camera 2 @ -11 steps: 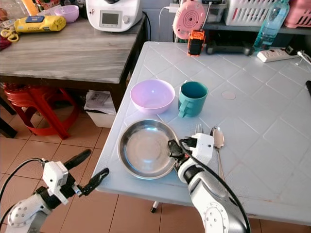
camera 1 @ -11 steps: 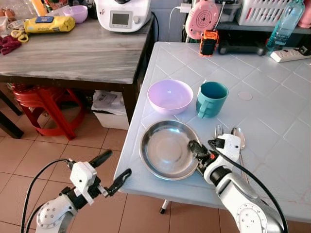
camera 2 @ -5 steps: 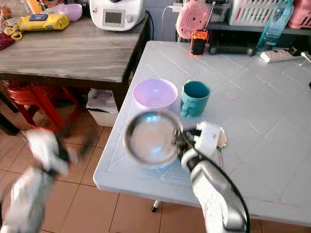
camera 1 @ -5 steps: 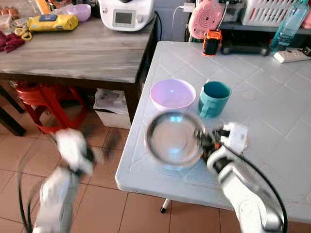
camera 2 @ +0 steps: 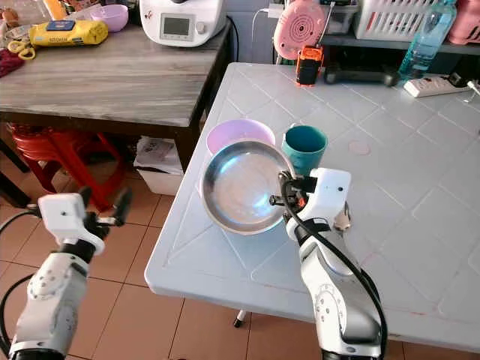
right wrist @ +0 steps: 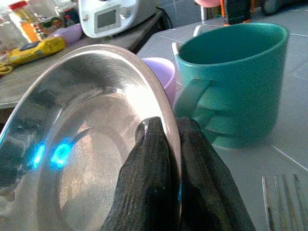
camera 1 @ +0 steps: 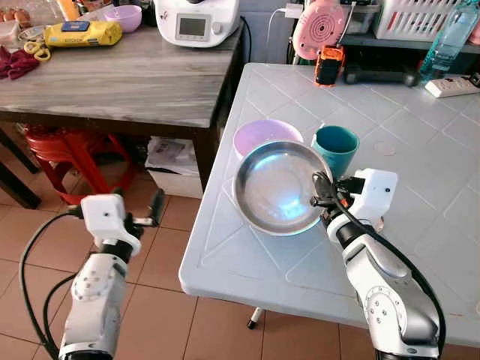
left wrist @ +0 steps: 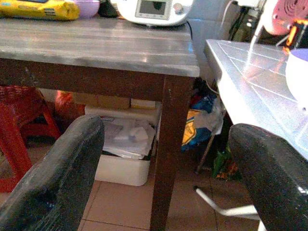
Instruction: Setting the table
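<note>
My right gripper (camera 1: 319, 196) is shut on the near right rim of a round steel plate (camera 1: 279, 187), which it holds tilted above the white tiled table (camera 1: 420, 157). The right wrist view shows the fingers (right wrist: 154, 159) pinching the rim of the plate (right wrist: 91, 144). Behind the plate stand a purple bowl (camera 1: 259, 135) and a teal mug (camera 1: 335, 146), both partly hidden by it. A fork (right wrist: 284, 197) lies on the table beside the mug (right wrist: 231, 82). My left gripper (camera 1: 154, 206) hangs open over the floor, left of the table, with nothing between its fingers (left wrist: 62, 178).
A wooden table (camera 1: 112, 75) at the left carries a white appliance (camera 1: 196, 21) and a yellow packet (camera 1: 71, 34). Under it are a red stool (camera 1: 60, 150) and a white box (camera 1: 174, 169). A pink fan (camera 1: 319, 26) and a water bottle (camera 1: 442, 34) stand at the back.
My right gripper has lifted the steel plate off the table and tilted it up in front of the bowl and mug. The left arm has swung upward beside the table.
</note>
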Controlling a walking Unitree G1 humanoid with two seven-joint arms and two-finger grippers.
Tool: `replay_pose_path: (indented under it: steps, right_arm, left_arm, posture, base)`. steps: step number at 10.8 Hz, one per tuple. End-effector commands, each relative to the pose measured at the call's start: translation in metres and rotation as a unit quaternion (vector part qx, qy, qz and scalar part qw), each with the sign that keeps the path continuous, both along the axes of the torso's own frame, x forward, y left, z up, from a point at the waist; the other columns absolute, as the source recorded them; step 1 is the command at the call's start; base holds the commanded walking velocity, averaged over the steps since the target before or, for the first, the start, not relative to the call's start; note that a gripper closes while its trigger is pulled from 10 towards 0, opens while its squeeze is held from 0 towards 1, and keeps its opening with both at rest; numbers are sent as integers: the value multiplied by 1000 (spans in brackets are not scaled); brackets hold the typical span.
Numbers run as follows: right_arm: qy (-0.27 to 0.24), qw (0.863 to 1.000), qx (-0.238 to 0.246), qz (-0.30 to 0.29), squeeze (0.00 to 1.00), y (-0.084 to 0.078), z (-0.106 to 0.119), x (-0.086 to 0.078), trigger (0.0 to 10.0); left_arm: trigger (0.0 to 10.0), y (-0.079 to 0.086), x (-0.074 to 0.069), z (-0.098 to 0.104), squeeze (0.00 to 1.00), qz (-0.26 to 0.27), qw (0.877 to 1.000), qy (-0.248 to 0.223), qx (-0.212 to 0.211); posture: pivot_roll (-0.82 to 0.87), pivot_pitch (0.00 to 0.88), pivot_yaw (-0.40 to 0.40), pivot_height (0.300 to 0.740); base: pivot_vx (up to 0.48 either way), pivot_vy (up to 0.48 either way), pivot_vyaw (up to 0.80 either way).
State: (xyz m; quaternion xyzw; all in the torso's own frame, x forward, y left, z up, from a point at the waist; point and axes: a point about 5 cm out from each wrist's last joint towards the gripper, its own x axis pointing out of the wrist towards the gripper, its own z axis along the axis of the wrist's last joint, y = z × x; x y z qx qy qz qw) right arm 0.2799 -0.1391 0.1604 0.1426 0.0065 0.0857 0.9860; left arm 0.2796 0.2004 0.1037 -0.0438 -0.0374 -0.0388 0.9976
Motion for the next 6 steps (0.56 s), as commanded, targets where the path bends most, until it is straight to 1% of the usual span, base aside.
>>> replay_pose_path:
  steps: [1, 3, 4, 6]
  right_arm:
    - [7, 1000, 0, 7, 0, 3, -2, -2, 10000]
    - [-2, 1000, -8, 19, 0, 8, -4, -5, 10000]
    - [1, 1000, -3, 17, 0, 8, -4, -5, 10000]
    - [0, 1000, 1, 15, 0, 7, -3, -4, 10000]
  left_arm:
    - [10000, -3, -2, 1, 0, -3, 1000, 1, 7]
    - [10000, -7, -2, 0, 0, -13, 1000, 10, -2]
    - [10000, -7, -2, 0, 0, -12, 1000, 10, -1]
    - [10000, -9, -2, 0, 0, -18, 1000, 13, 0]
  posture:
    - [-11, 102, 39, 740]
    - [-9, 104, 39, 740]
    - [-8, 105, 39, 740]
    - [-10, 102, 43, 740]
  base:
    - [0, 0, 0]
    - [0, 0, 0]
    - [0, 0, 0]
    - [0, 270, -497]
